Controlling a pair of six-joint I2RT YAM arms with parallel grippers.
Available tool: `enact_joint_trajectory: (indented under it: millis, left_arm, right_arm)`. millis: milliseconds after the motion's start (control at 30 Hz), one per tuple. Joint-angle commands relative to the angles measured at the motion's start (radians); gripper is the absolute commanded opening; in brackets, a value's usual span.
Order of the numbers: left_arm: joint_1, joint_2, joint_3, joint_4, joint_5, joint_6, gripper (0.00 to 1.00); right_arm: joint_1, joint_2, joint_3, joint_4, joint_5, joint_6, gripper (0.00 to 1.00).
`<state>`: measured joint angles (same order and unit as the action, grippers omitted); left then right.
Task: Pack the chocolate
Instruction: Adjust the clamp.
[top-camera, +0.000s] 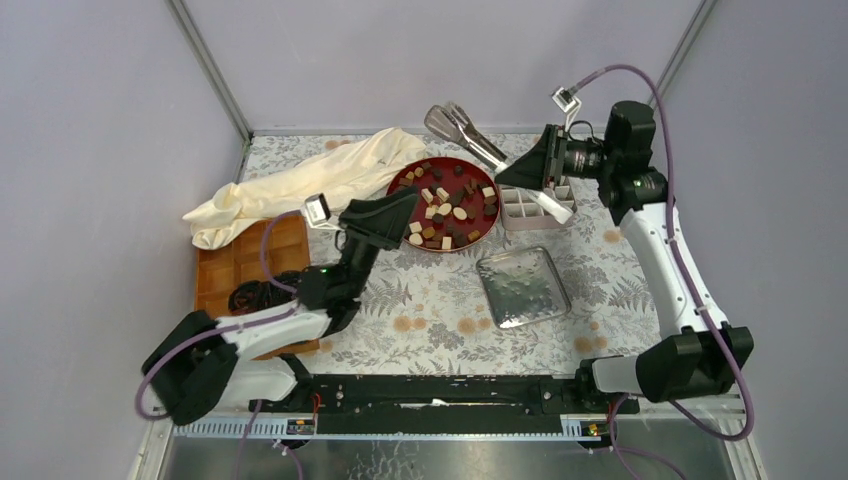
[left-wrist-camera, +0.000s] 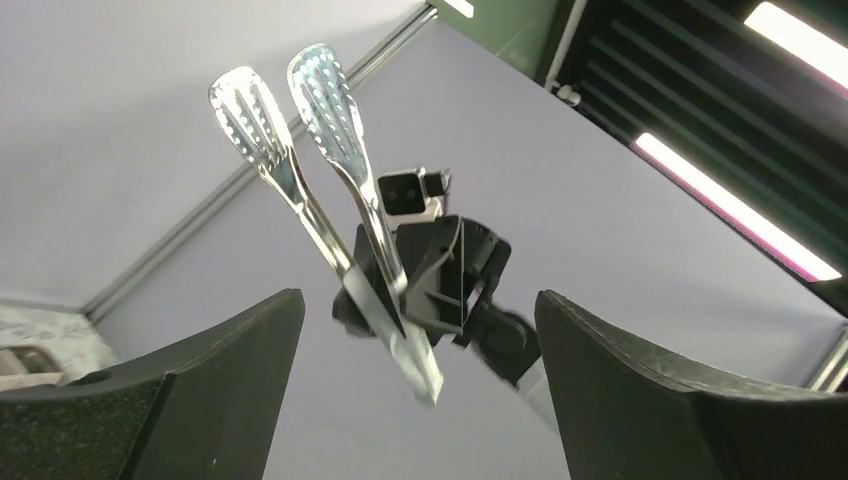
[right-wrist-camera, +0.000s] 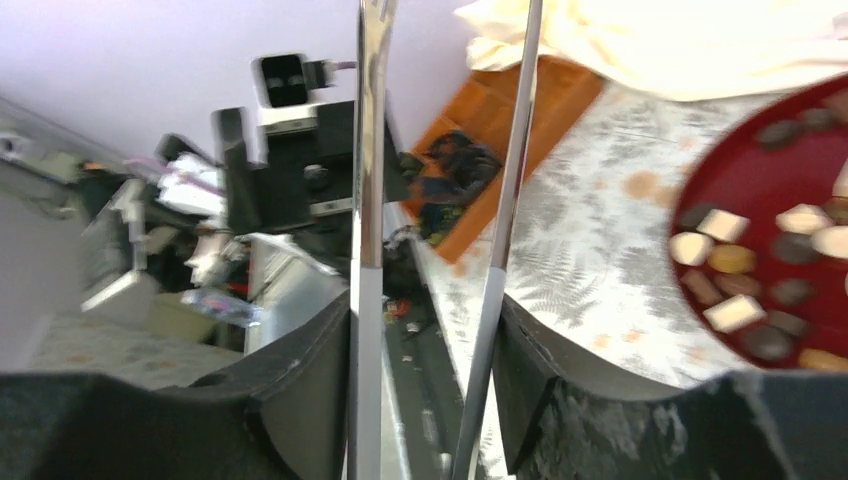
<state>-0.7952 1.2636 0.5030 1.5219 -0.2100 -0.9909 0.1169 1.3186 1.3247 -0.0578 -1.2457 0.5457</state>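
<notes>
Many small chocolate pieces (top-camera: 446, 205), dark brown, tan and cream, lie on a round red plate (top-camera: 416, 171) at the table's middle back. My right gripper (top-camera: 508, 177) is part open around a pair of metal tongs (top-camera: 462, 126), held in the air above the plate's far right side, tips pointing back left. In the right wrist view the tongs' two arms (right-wrist-camera: 368, 200) run between my fingers (right-wrist-camera: 425, 340), with the chocolate (right-wrist-camera: 735, 260) on the plate (right-wrist-camera: 770, 180) at the right. My left gripper (top-camera: 408, 197) is open and empty at the plate's left edge; its view (left-wrist-camera: 420, 330) looks up at the tongs (left-wrist-camera: 325, 110).
A white divided box (top-camera: 528, 207) stands right of the plate, under the right gripper. A square metal lid (top-camera: 522, 286) lies nearer in front. A cream cloth (top-camera: 300, 180) and a wooden tray (top-camera: 240, 255) with dark coiled items (top-camera: 255, 295) are at the left.
</notes>
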Motion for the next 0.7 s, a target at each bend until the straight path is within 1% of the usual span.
enact_joint_trajectory:
  millis: [0,67,100,133,167,200,233,267,300,367,433,533,667]
  left_arm:
    - [0.047,-0.239,-0.069,-0.247,-0.004,0.129,0.93]
    - [0.103,-0.365,-0.027,-0.606,0.037,0.155,0.93]
    - [0.129,-0.413,0.018,-0.787,0.052,0.181,0.94]
    - [0.154,-0.442,0.064,-0.975,0.057,0.215,0.95]
    - [0.186,-0.455,0.114,-1.126,0.058,0.247,0.96]
    - [0.210,-0.456,0.155,-1.270,0.062,0.269,0.98]
    - [0.240,-0.451,0.191,-1.378,0.073,0.285,0.99]
    - [0.267,-0.443,0.212,-1.446,0.092,0.295,0.99]
    - [0.291,-0.434,0.223,-1.486,0.118,0.302,0.99]
    - [0.329,-0.417,0.222,-1.503,0.159,0.296,0.99]
    - [0.353,-0.402,0.202,-1.462,0.190,0.280,0.99]
    - [0.372,-0.370,0.176,-1.403,0.205,0.263,0.99]
    - [0.403,-0.308,0.169,-1.346,0.271,0.251,0.99]
  right_arm:
    - [0.000,0.066,0.214,-0.548,0.232,-0.552,0.54]
    - [0.005,0.100,0.261,-0.663,0.362,-0.713,0.53]
    - [0.009,0.114,0.273,-0.701,0.416,-0.763,0.53]
    - [0.016,0.124,0.283,-0.730,0.470,-0.807,0.53]
    - [0.027,0.137,0.292,-0.757,0.517,-0.844,0.53]
    - [0.038,0.148,0.300,-0.779,0.561,-0.872,0.52]
    - [0.047,0.164,0.310,-0.796,0.596,-0.896,0.52]
    - [0.059,0.176,0.315,-0.809,0.629,-0.913,0.52]
    - [0.071,0.187,0.319,-0.816,0.661,-0.928,0.52]
    - [0.097,0.207,0.320,-0.830,0.716,-0.952,0.52]
    - [0.121,0.230,0.315,-0.843,0.761,-0.969,0.52]
    - [0.138,0.270,0.313,-0.874,0.766,-0.967,0.51]
    - [0.169,0.313,0.286,-0.863,0.784,-0.959,0.50]
